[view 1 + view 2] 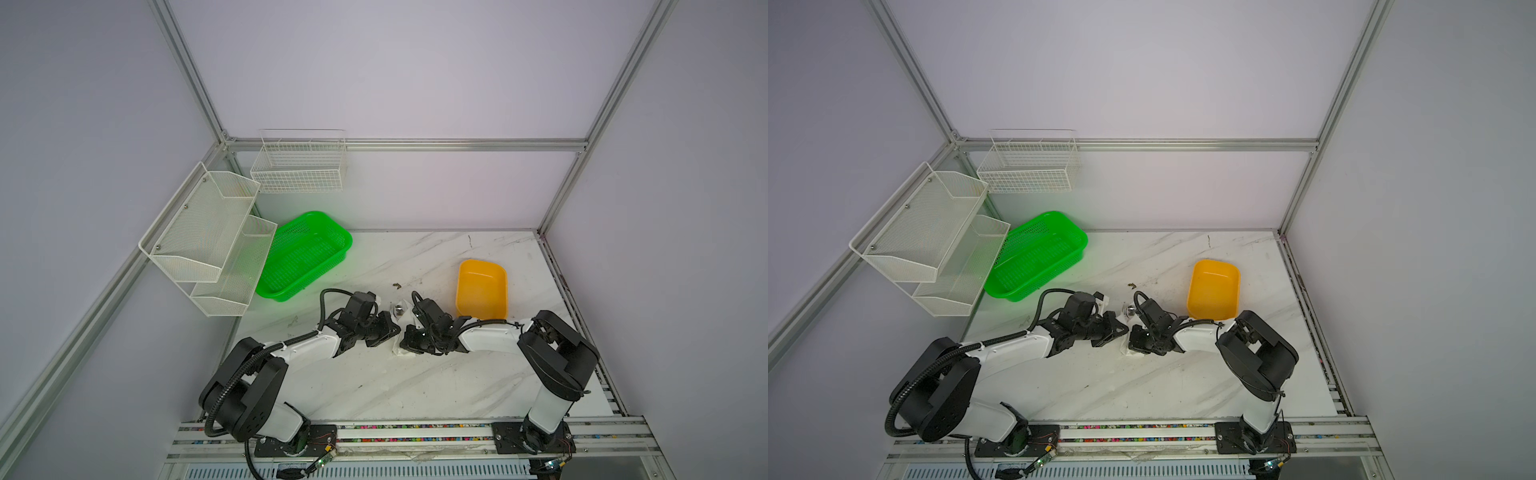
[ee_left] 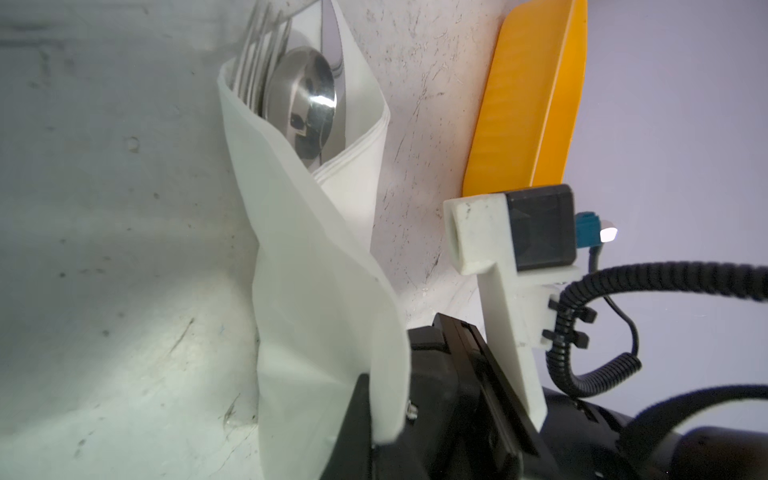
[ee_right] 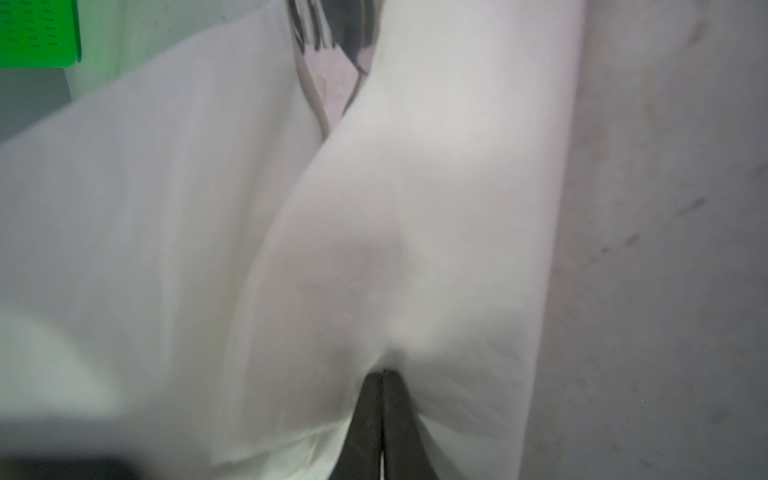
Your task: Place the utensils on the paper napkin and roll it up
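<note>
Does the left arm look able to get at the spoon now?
Probably not. The spoon lies wrapped in the paper napkin, with only its bowl showing at the open end beside the fork. The left gripper is shut on the napkin's other end.

I work inside a booth of plain pale lilac walls [image 1: 395, 75], edged by an aluminium frame [image 1: 407, 144]. The light is soft and even. My white marbled worktop [image 1: 415, 386] is scuffed with dark marks. A white wire basket [image 1: 299, 174] hangs on the far wall, and a two-tier white mesh shelf [image 1: 199, 232] on the left wall. A green basket [image 1: 316, 214] sits far left and a yellow tub [image 1: 482, 262] to the right. A metal rail [image 1: 415, 436] runs along the near edge.
</note>
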Robot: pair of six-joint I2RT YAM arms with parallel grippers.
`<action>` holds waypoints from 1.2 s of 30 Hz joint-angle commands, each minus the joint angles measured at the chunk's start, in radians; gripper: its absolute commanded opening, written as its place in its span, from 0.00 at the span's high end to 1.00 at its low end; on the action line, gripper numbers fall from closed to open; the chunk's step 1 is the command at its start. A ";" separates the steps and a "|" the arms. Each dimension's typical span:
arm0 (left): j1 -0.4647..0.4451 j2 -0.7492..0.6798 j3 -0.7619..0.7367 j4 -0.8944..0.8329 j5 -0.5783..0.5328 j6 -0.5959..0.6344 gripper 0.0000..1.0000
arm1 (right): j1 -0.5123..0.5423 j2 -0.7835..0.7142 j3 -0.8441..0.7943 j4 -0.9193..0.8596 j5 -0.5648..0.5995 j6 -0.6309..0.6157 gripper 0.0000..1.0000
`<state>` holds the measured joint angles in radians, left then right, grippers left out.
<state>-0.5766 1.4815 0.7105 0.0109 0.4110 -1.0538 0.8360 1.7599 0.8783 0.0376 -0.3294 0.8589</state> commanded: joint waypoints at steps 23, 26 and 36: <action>-0.069 0.135 0.191 0.000 0.012 0.021 0.94 | -0.007 -0.140 -0.147 0.062 0.048 0.060 0.93; -0.073 0.138 0.203 0.000 0.017 0.023 0.94 | -0.006 -0.114 -0.156 0.090 0.041 0.062 0.93; -0.109 0.192 0.265 0.001 0.047 0.026 0.94 | -0.008 -0.092 -0.183 0.097 0.042 0.055 0.94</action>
<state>-0.6712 1.6611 0.8749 -0.0097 0.4217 -1.0534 0.8310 1.6512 0.7200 0.1368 -0.2958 0.9085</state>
